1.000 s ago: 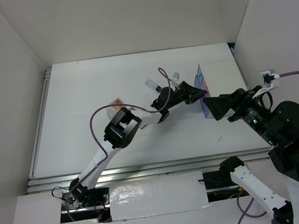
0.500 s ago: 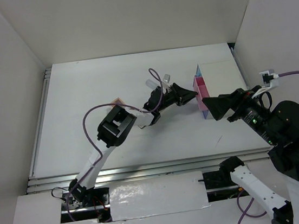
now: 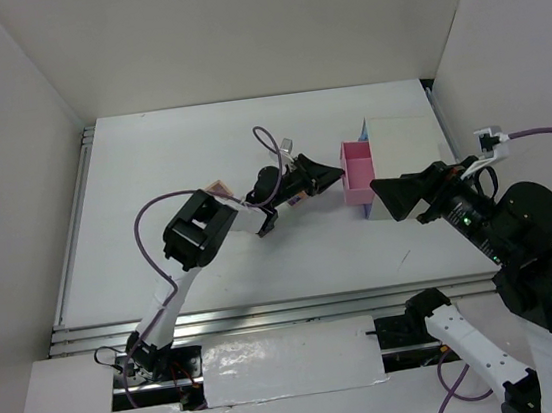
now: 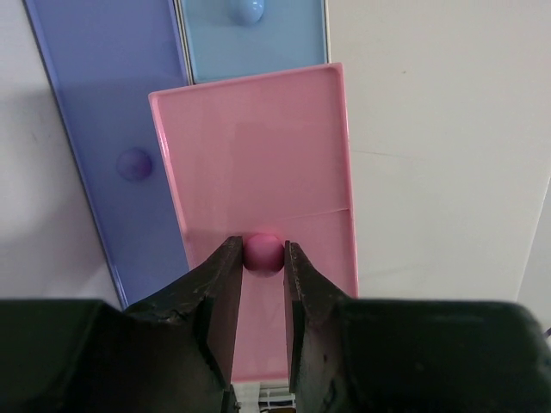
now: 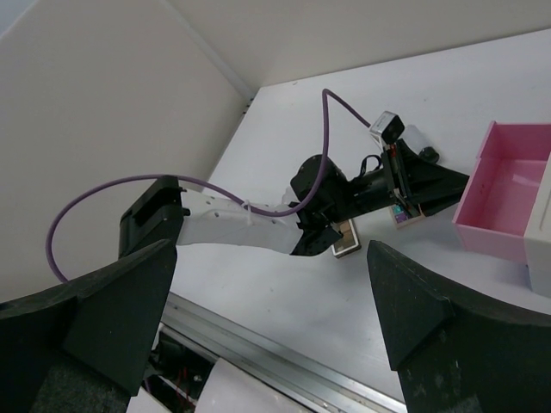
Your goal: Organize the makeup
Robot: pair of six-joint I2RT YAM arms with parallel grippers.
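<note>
My left end effector (image 4: 262, 251) pinches the knob (image 4: 263, 255) of the pink drawer (image 4: 258, 146); an eyeshadow palette (image 5: 344, 242) lies on the desk (image 3: 150, 162) behind it, under my wrist.

Two flat eyeshadow palettes are seen lying face up on the white worktop (image 5: 284, 301), close together near its middle. The first palette (image 5: 347, 238) shows brownish pans set in a pale frame and is partly hidden from above, while the second palette (image 5: 405, 217), pinkish-brown in a pale frame, is placed just beside it to the right. A small clear bottle (image 5: 413, 139) with a black cap appears to lie on its side farther back, apart from both palettes.
</note>
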